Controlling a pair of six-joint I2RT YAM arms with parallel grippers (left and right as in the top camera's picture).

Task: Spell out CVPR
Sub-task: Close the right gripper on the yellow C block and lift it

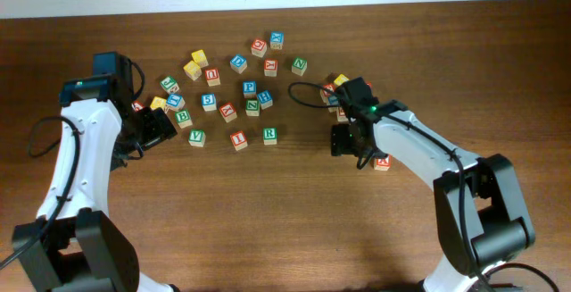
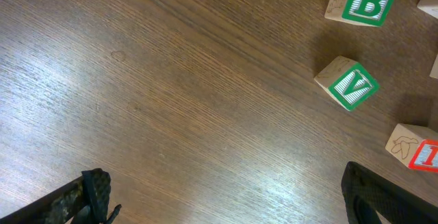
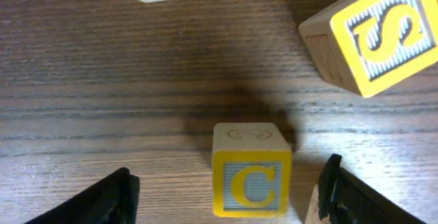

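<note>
We see a brown wooden desk [image 1: 268, 229] scattered with small wooden alphabet cubes [image 1: 209, 101]. No word is laid out, so we judge that all four letters are yet to be placed.

The right gripper [image 3: 229, 176] stands open astride the yellow-faced wooden C cube [image 3: 251, 172]. A gap shows at each finger, so nothing is gripped. The left gripper [image 2: 224, 183] is spread wide and empty over bare wood.

From above, the green wooden V cube [image 1: 196, 137] lies at three o'clock from the left gripper. The green wooden R cube [image 1: 269, 135] lies at nine o'clock from the right gripper, and the blue wooden P cube [image 1: 249, 87] at eleven o'clock from the R.

Only the right wrist view shows the C, with a yellow wooden S cube [image 3: 369, 35] at one o'clock from it. Overhead, the right arm [image 1: 419, 140] hides the C. The left wrist view shows the V close up, at three o'clock.
</note>
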